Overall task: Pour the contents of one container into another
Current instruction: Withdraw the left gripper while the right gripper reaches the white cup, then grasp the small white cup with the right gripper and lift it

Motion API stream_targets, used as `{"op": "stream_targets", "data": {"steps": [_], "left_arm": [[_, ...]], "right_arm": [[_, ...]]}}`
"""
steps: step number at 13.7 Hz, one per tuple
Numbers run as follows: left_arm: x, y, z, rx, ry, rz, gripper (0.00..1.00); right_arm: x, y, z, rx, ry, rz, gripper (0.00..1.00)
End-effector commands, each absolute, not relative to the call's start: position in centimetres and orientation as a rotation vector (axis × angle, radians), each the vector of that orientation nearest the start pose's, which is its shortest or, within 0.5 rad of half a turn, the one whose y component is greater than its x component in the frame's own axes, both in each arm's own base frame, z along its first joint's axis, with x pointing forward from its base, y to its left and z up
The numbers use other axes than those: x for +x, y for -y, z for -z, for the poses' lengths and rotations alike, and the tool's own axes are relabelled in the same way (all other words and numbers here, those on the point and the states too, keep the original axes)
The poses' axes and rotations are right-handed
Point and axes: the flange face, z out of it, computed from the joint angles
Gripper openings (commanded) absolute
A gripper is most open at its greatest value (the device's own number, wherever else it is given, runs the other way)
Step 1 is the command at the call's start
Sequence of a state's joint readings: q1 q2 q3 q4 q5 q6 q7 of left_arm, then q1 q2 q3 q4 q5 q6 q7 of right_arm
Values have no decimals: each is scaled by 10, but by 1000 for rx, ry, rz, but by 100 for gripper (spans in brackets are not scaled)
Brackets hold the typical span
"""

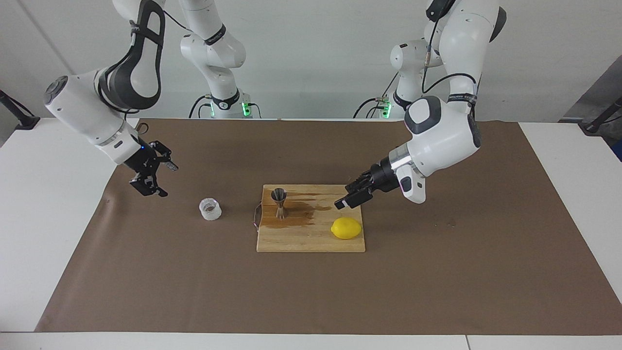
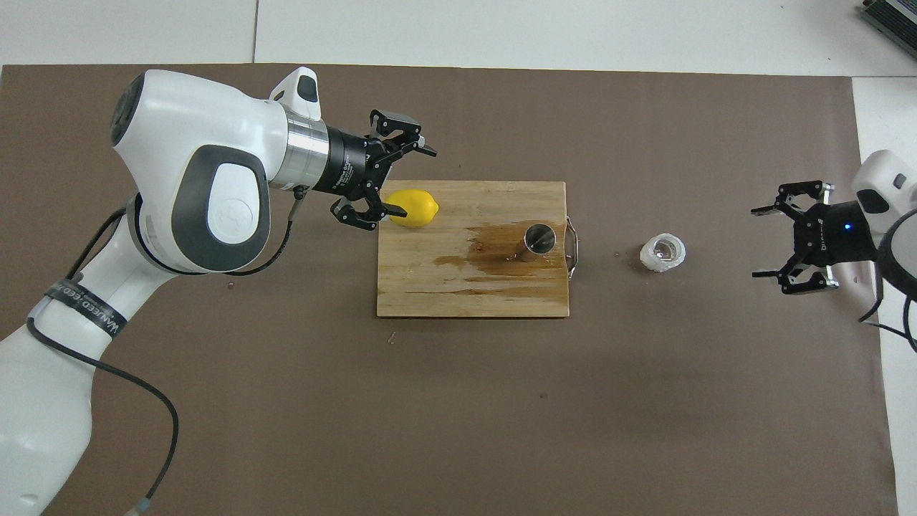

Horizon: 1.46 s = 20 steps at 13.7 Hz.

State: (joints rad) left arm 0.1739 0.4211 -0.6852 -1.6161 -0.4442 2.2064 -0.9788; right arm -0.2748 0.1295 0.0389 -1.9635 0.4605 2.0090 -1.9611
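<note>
Near the centre of the facing view, the steel jigger (image 1: 279, 202) stands upright on the wet cutting board (image 1: 301, 238), a lemon (image 1: 346, 228) beside it. The white cup (image 1: 210, 209) sits on the brown paper (image 1: 194, 282) at centre-left. The left tool (image 1: 351, 195) hangs over the board's corner, fingers apart, empty. The right tool (image 1: 151, 176) hovers at the left, fingers apart, empty.

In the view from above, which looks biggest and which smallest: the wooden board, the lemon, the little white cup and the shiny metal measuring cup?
1. Wooden board, by far the largest.
2. Lemon.
3. White cup.
4. Metal measuring cup, seen from above mostly as its round mouth, so it looks smallest; it is close to the white cup.
</note>
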Motion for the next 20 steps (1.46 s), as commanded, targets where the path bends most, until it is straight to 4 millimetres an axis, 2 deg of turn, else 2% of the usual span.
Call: {"op": "stream_targets", "data": {"steps": [1,3,4,6,8,10,12,16,17,19,20], "left_arm": [[600,282,-468,2550,-830,209,100],[603,257,-476,2678,-737,138,100],[601,247,-481,2742,-631,116,100],[606,210,-484,2819,-421,103,100],[612,184,-483,2871,-300,67,100],[612,176,-491,2954,-155,-3,100],[607,162,-514,3062,-38,-84,100],[591,155,-546,3142,-41,-142,100],[587,149,-555,3153,-43,-153,100],[582,123,-576,3176,33,-177,100],[581,111,-577,3183,67,-166,100]], "right_arm": [[575,120,-369,-2041,1850,576,100],[574,110,-353,-2025,1765,633,100],[571,106,-342,-2013,1722,639,100],[568,103,-294,-1950,1616,641,100],[569,97,-270,-1886,1600,702,100],[568,90,-252,-1843,1595,706,100],[571,82,-252,-1799,1654,753,100],[573,77,-251,-1785,1673,782,100],[572,76,-239,-1764,1674,792,100],[574,72,-236,-1755,1690,820,100],[574,71,-235,-1753,1701,822,100]]}}
